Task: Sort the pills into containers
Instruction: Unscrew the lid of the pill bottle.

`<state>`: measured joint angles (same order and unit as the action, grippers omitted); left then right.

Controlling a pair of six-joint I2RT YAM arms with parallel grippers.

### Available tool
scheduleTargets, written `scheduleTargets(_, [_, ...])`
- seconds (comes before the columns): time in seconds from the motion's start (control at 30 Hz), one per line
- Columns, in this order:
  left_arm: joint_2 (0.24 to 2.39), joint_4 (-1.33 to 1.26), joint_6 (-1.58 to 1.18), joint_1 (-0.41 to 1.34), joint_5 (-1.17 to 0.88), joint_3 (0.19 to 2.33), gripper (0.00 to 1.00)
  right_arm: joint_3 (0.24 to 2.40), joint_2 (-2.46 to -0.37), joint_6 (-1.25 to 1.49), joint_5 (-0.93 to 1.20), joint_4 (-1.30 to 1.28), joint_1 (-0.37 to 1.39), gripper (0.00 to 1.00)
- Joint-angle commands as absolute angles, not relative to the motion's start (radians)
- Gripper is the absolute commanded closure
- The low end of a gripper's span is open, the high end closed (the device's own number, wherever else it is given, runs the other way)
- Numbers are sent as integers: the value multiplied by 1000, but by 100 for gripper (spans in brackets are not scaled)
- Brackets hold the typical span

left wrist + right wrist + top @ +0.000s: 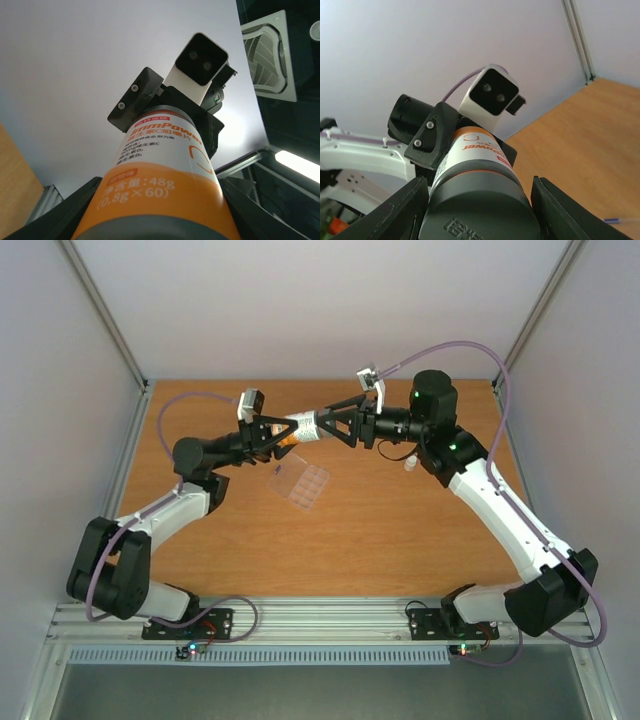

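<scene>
**A:** What do the two grippers have hold of?

**B:** One bottle, shared. The left gripper (283, 432) is half closed on the orange base end of the bottle (305, 428). The right gripper (337, 427) is clamped around its dark grey cap (475, 210). The bottle lies level in the air, in the upper middle of the overhead view.

**A:** And the containers?

**B:** One clear pill box (300, 485) lies flat on the table (400, 540) at the centre of the frame, just below the bottle. Its cells are too small to count, and I cannot make out any pills in them.

**A:** What else is hard to see?

**B:** The bottle fills both wrist views, and the lower edge cuts off the fingers on each side of it. One small white item (410, 466) lies right of centre beside the right arm; I can't tell what it is.

**A:** And the surroundings?

**B:** The tabletop is orange-brown wood with pale walls on three sides. There are two metal posts, one at each back corner. At the right of the left wrist view are one ceiling vent (270, 55) and one lit strip lamp (295, 165).
</scene>
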<state>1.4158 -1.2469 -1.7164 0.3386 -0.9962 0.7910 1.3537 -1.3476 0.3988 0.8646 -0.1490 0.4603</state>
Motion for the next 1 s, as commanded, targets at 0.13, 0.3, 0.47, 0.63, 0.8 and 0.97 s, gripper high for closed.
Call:
scheduleTargets(0.13, [1428, -1582, -1946, 327, -839, 744, 95, 1289, -1276, 104, 813, -124, 463, 78])
scheduleTargets(0.3, [1427, -1611, -1984, 327, -824, 735, 95, 1296, -1276, 80, 817, -132, 464, 77])
scheduleTargets(0.47, [1417, -1587, -1968, 329, -825, 729, 95, 1292, -1272, 67, 809, -141, 469, 71])
scheduleTargets(0.63, [1396, -1511, -1905, 341, -847, 738, 95, 1289, -1275, 74, 804, -142, 472, 50])
scheduleTargets(0.8, [1385, -1459, -1860, 346, -857, 742, 95, 1296, -1281, 116, 815, -118, 472, 33])
scheduleTargets(0.97, [1388, -1458, -1855, 347, -862, 746, 95, 1313, -1293, 149, 837, -106, 472, 26])
